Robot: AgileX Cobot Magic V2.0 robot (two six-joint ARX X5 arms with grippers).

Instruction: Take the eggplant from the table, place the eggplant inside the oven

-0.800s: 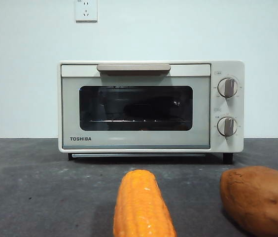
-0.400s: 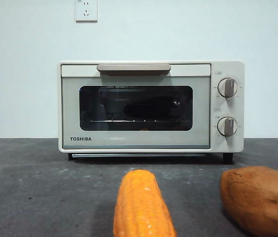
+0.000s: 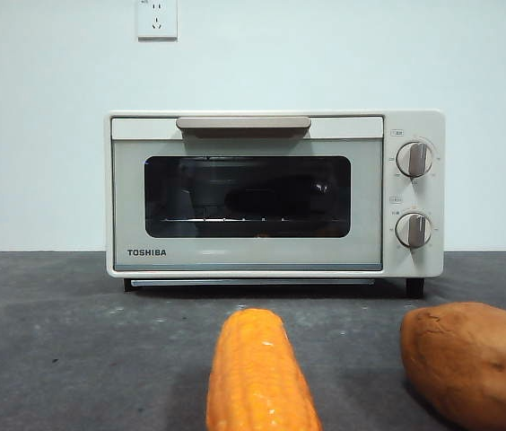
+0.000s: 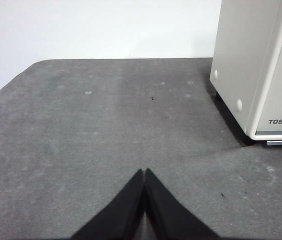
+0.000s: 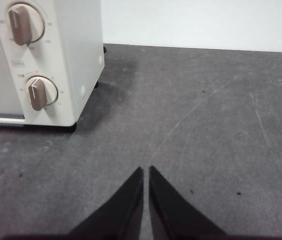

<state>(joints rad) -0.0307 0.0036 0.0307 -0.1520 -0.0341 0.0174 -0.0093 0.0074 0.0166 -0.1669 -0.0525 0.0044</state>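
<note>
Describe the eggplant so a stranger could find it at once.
Start at the cream oven at the back of the table. Behind its closed glass door, on the wire rack, lies the eggplant, a long dark shape. Unlike the orange corn cob and sweet potato, it is inside.

Light: even, bright, from overhead.
Shadows: soft dark band under the cream-white boxy oven (image 3: 275, 193) on the dark grey matte table (image 3: 74, 341).
Glare: faint reflections in its dark glass window.
Focus: near orange-yellow corn cob (image 3: 260, 373) slightly soft.

An orange-yellow corn cob (image 3: 260, 375) lies in the foreground. A lumpy sweet potato (image 3: 473, 361) sits beside it, apart. A wall socket (image 3: 156, 18) hangs above.
</note>
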